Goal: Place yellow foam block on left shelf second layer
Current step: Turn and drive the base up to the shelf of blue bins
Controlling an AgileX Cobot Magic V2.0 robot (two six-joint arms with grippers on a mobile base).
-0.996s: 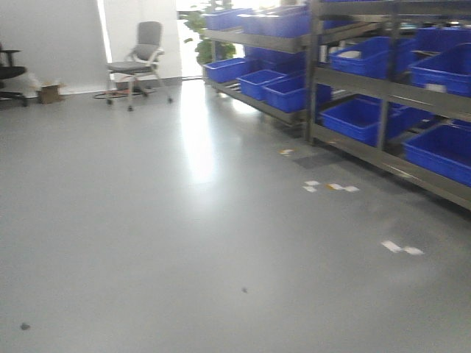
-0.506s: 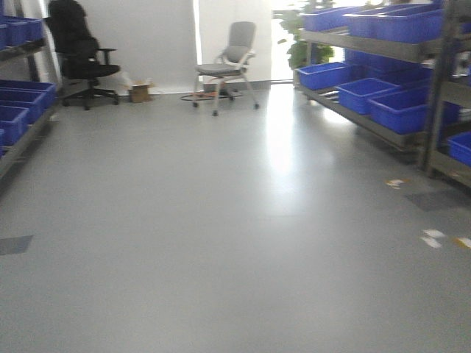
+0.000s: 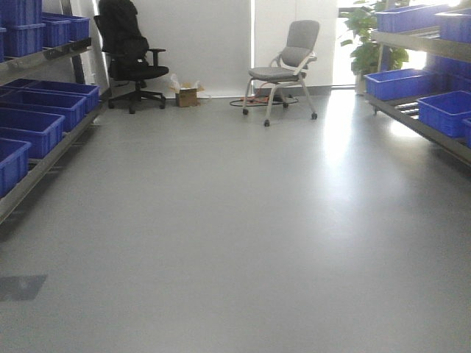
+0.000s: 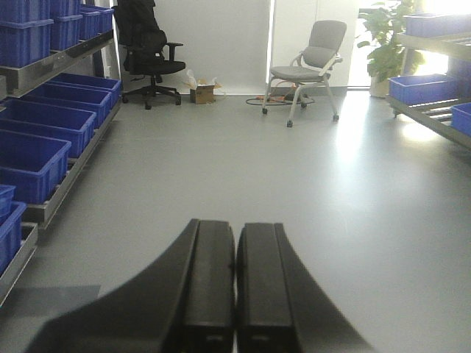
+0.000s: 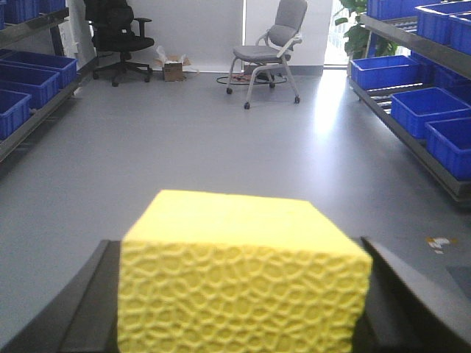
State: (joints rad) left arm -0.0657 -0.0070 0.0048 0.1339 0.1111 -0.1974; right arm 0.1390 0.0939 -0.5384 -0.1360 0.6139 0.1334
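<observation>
**Exterior front-facing view**
- A grey floor [image 3: 235, 243] fills the centre and bottom of the frame.
- The left shelf [image 3: 55, 158] runs along the left edge. Its metal rails carry blue bins [image 3: 29, 129] on two visible levels.
- A black office chair [image 3: 129, 62] stands at upper left. A cardboard box [image 3: 188, 95] sits just to its right, near the back wall.
- A grey chair [image 3: 283, 66] stands at upper centre.
- A plant [image 3: 364, 37] and the right shelf [image 3: 419, 121], also loaded with blue bins, occupy the upper right.

**Left wrist-mounted view**
- The left pincer [image 4: 236, 229] sits at bottom centre.
- Its two black fingers [image 4: 210, 279] lie flush against each other, with only a thin seam between them. Nothing is gripped.
- The left shelf and its blue bins line the left edge of the frame.
- Both chairs and the cardboard box stand along the top of the frame.

**Right wrist-mounted view**
- The yellow foam block [image 5: 243, 279] fills the lower centre of the frame, clamped in the right pincer [image 5: 237, 254].
- One black finger touches the left face of the block and the other touches the right face.
- The top face of the block is plain. The near face shows a cellular texture.
- The block is held above the floor, in the aisle between the two shelves.
- The left shelf appears at the upper left edge of the frame, well apart from the block
</observation>
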